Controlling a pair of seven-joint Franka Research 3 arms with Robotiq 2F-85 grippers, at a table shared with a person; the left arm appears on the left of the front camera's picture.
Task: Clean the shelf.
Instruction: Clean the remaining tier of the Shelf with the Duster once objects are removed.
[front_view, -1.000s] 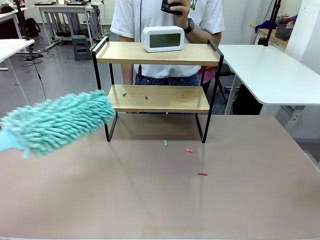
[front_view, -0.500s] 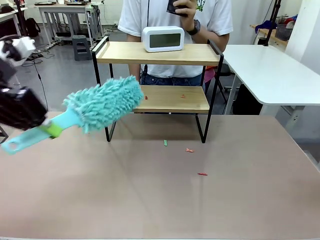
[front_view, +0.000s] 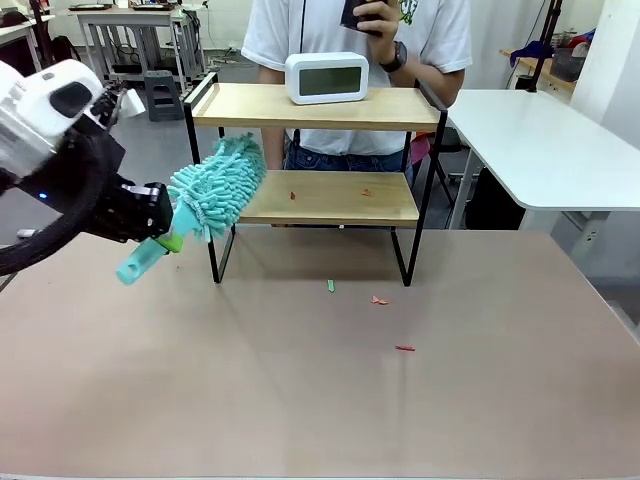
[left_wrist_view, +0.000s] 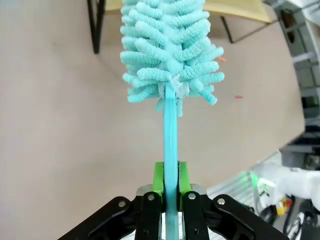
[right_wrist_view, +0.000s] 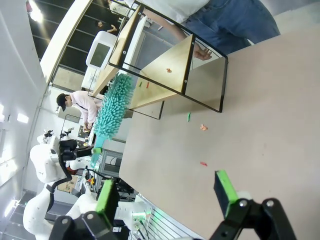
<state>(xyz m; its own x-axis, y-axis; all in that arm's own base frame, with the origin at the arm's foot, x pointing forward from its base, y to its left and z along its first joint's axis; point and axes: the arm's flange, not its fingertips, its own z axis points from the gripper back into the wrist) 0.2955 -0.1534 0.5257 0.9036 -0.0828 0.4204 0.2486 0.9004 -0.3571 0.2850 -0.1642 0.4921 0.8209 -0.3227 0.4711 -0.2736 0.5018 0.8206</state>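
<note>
- Front view is showing the shelf (front_view: 330, 208) standing at twelve o'clock from the table's (front_view: 300, 410) middle, on the far side, with a person standing behind it.
- A white clock (front_view: 327, 77) is sitting on the top board (front_view: 250, 105). Small scraps (front_view: 292, 195) are lying on the lower board (front_view: 380, 205), and more are lying on the table toward six o'clock of the shelf.
- The left gripper (front_view: 168, 238) is hanging at nine o'clock of the shelf. Its pads (left_wrist_view: 159, 176) are clamping the flat handle of a teal duster (front_view: 215, 188).
- The duster's fluffy head is pointing toward two o'clock and lying at the lower board's left end. Whether it is touching the wood cannot be told.
- The right gripper (right_wrist_view: 165, 192) is hanging well apart from the shelf with its fingers spread wide and nothing between them.
- The shelf is looking light and stiff, with thin legs, so a hard sweep is likely to slide or tip it and shake the loose clock.
- The duster is looking soft and yielding, so gentle strokes are suiting it.
- If steadying is needed, the black frame's right upright at three o'clock is looking like the safest place to hold.
</note>
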